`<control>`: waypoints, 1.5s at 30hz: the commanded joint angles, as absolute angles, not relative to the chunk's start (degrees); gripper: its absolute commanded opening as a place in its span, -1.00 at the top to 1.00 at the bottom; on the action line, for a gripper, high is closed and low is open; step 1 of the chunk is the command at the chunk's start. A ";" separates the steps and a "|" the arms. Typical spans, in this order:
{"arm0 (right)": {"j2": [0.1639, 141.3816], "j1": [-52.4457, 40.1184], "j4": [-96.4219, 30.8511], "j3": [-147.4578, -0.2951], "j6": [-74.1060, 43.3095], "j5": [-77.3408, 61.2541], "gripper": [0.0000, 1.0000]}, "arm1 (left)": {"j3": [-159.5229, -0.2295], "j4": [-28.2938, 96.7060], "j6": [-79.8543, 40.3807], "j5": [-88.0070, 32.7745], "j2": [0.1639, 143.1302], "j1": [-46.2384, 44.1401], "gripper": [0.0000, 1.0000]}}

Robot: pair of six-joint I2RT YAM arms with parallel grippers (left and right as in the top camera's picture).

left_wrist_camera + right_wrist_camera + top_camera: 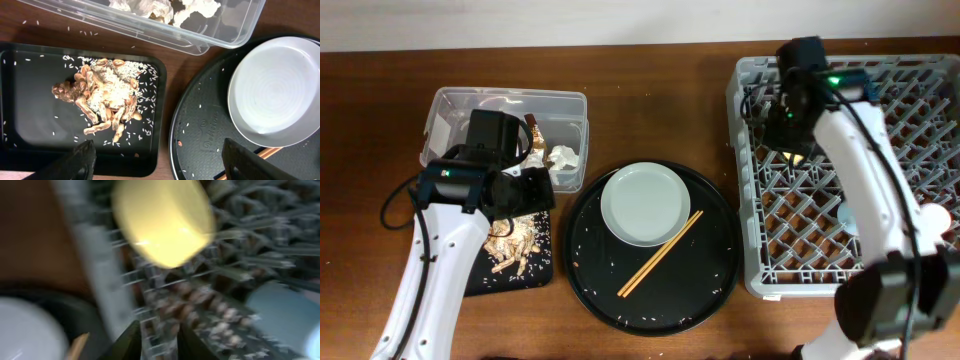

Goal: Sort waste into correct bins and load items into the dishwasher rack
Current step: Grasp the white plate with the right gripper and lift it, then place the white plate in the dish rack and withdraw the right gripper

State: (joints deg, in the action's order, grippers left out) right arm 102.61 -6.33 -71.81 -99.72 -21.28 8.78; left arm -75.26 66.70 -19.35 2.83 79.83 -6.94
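While the left tool [155, 155] is held wide open and empty above the black tray [30, 120] of food scraps [102, 102], the right tool [156, 340] is seen nearly closed, gripping nothing, over the dishwasher rack [910, 130], with the yellow bowl [162, 220] just ahead of its fingertips. The plate [641, 203] and chopsticks [660, 254] lie on the round tray [710, 290].

A brown wooden desk [650, 110] carries everything in view; its grain shows plainly in the bare stretch at the middle of the far side. A pale wall strip [520, 22] runs along the desk's far edge. A large round black tray [705, 290] sits near the middle of the desk, close to the front edge. Stray white rice grains [595, 262] are scattered thinly over its dark surface. More loose grains [85, 33] lie on the bare wood.
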 commanded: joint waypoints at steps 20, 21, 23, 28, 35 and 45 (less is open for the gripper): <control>120.81 -23.31 -61.21 -90.83 -14.39 -7.27 0.23 | -75.22 66.65 -19.92 3.92 79.75 -6.81 -0.62; 121.73 -23.40 -60.88 -90.70 -14.39 -7.46 0.24 | -75.22 66.65 -19.92 3.92 79.75 -6.81 -0.62; 123.33 -23.66 -60.16 -90.52 -14.39 -8.64 0.33 | -75.22 66.65 -19.92 3.92 79.75 -6.81 -0.62; 123.70 -23.64 -58.83 -90.54 -14.37 -9.76 0.83 | -75.22 66.63 -19.92 3.92 79.75 -6.81 -0.62; 120.73 -23.00 -61.28 -93.95 -13.72 -9.61 0.92 | -75.22 66.65 -19.92 3.92 79.75 -6.81 -0.62; 101.45 -9.02 -59.64 -100.97 -10.70 9.72 0.92 | -75.22 66.46 -19.92 3.92 79.75 -6.81 -0.62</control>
State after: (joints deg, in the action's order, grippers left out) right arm 106.67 -13.72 -60.95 -99.46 -12.49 0.54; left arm -75.26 66.61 -19.33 3.29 79.83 -6.94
